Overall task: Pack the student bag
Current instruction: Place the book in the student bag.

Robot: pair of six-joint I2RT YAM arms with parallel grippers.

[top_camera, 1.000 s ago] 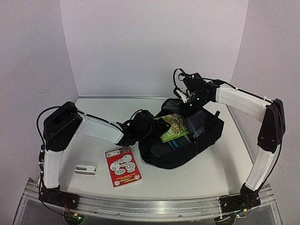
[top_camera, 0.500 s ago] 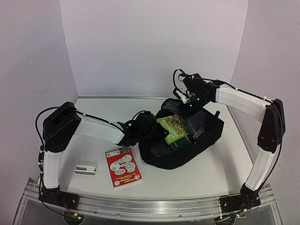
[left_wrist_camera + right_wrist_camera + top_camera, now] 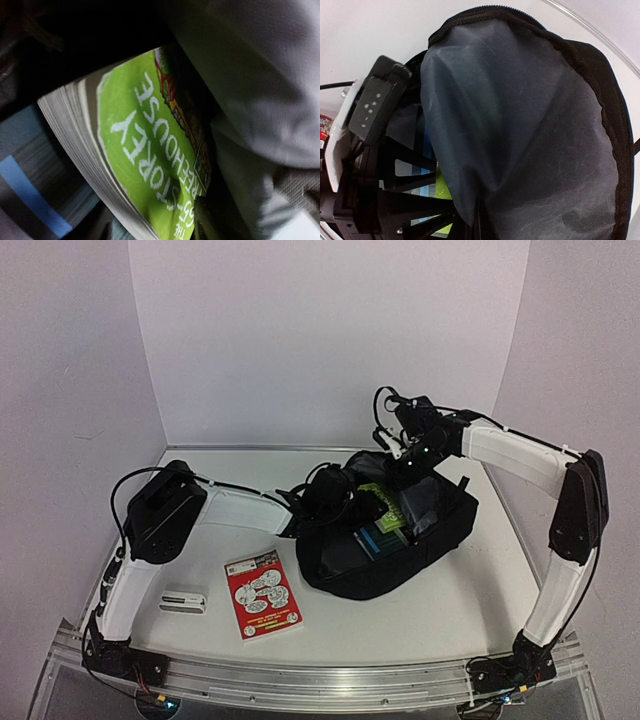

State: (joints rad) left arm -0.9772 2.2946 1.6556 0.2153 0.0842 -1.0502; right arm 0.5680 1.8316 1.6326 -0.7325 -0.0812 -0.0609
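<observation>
The student bag (image 3: 340, 565) lies open in the middle of the table. My right gripper (image 3: 408, 466) is shut on the bag's flap and holds it up; in the right wrist view the grey lining (image 3: 520, 125) bunches into the jaws at the bottom edge. My left gripper (image 3: 345, 496) is inside the bag's mouth, shut on a green book (image 3: 381, 498) that is mostly under the flap. The left wrist view shows that green book (image 3: 145, 145) close up, lying over a blue-striped book (image 3: 30, 185). The left fingers are hidden.
A red book (image 3: 262, 594) and a small white box (image 3: 184, 600) lie on the table left of the bag. The left arm's wrist (image 3: 370, 110) shows in the right wrist view at the bag's opening. White walls close off the back and sides.
My left gripper has moved right and carried the green book deeper into the bag, under the raised flap. My right gripper has kept the flap held up.
</observation>
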